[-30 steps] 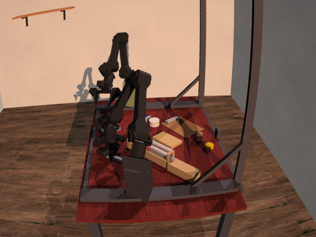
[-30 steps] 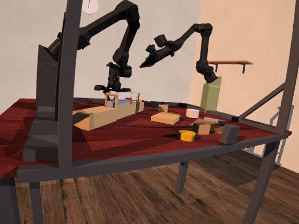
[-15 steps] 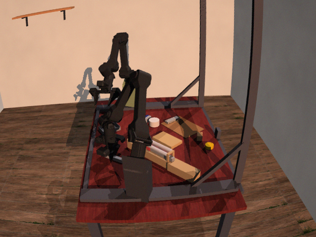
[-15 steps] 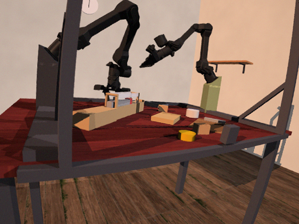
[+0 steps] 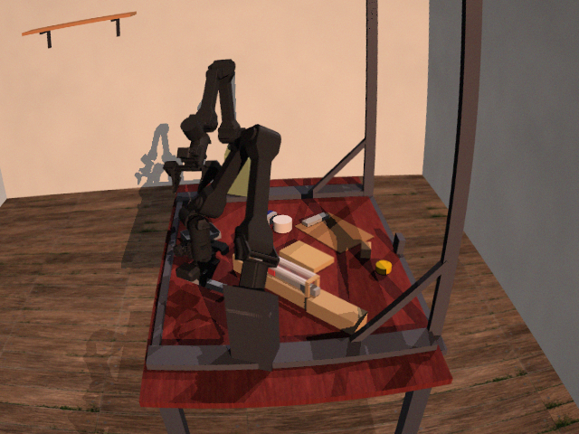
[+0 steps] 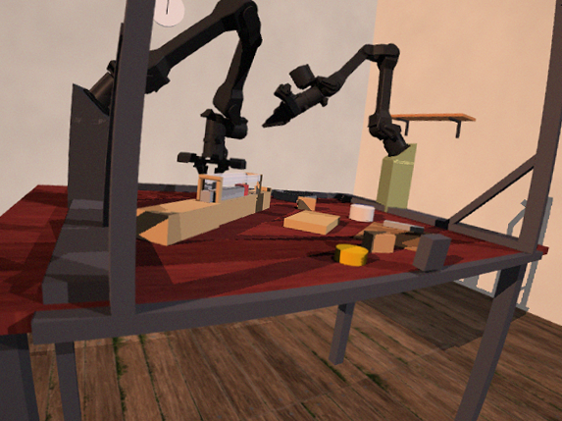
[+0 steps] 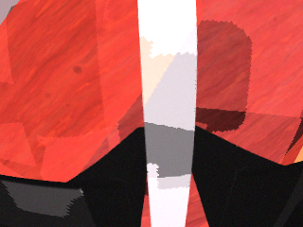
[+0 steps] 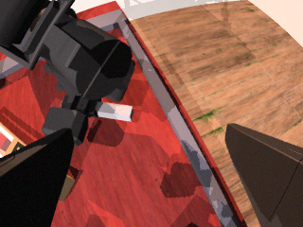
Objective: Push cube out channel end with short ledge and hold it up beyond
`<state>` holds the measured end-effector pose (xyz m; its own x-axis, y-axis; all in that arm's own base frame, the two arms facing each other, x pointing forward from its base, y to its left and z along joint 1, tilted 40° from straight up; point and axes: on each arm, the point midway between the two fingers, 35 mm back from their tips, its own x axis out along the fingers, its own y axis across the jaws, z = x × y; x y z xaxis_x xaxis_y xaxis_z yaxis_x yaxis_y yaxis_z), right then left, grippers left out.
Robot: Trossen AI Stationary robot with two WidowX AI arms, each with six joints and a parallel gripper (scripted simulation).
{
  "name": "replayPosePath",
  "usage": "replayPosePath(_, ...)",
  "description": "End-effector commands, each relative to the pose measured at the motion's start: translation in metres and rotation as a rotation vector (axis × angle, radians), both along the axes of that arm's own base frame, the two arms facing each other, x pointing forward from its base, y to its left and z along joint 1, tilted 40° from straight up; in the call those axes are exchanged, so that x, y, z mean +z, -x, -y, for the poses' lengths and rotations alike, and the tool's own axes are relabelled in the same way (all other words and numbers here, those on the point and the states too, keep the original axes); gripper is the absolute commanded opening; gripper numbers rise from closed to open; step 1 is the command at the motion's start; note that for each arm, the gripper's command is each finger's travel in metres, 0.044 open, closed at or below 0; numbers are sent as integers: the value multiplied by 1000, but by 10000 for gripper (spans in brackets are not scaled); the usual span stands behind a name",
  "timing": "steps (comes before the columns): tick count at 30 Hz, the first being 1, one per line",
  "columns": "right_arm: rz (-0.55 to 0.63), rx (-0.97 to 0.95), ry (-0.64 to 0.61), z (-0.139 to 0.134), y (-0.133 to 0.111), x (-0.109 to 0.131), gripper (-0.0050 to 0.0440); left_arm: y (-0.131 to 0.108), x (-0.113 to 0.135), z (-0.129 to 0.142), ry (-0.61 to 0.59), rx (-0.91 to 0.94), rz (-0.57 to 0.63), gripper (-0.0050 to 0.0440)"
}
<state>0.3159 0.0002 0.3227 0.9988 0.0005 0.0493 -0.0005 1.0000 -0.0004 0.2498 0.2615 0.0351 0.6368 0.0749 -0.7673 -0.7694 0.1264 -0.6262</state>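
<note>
The channel (image 5: pixel 327 306) (image 6: pixel 189 217) is a long tan box on the red table, with a clear section towards the arms. A small red piece (image 5: pixel 270 270) (image 6: pixel 244 190) shows inside that clear section; I cannot tell if it is the cube. My left gripper (image 5: pixel 204 278) (image 6: pixel 211 163) (image 7: pixel 166 134) points down at the table beside the channel's far end and is shut on a thin white-grey stick (image 7: pixel 168 95) (image 8: pixel 115 111) (image 5: pixel 213 284). The stick lies level, just above the table. My right gripper (image 6: pixel 274 120) (image 5: pixel 175 179) (image 8: pixel 150 135) is open and empty, high above the left one.
A tan slab (image 5: pixel 306 256) (image 6: pixel 311 221), a white cylinder (image 5: pixel 282 223) (image 6: pixel 361 213), a yellow disc (image 5: pixel 383 267) (image 6: pixel 350 255), a grey block (image 5: pixel 398 242) (image 6: pixel 431 251) and a flat board with a grey bar (image 5: pixel 314 218) lie beyond the channel. Grey frame posts (image 6: pixel 127 138) ring the table.
</note>
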Motion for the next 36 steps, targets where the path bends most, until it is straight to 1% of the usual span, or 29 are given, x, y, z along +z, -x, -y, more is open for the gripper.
replayPosePath(1,30,-1,-1,0,4,11,400,5,16,-3,-27,2,19,0)
replayPosePath(36,30,-1,-1,0,4,11,400,33,51,0,-36,1,23,0)
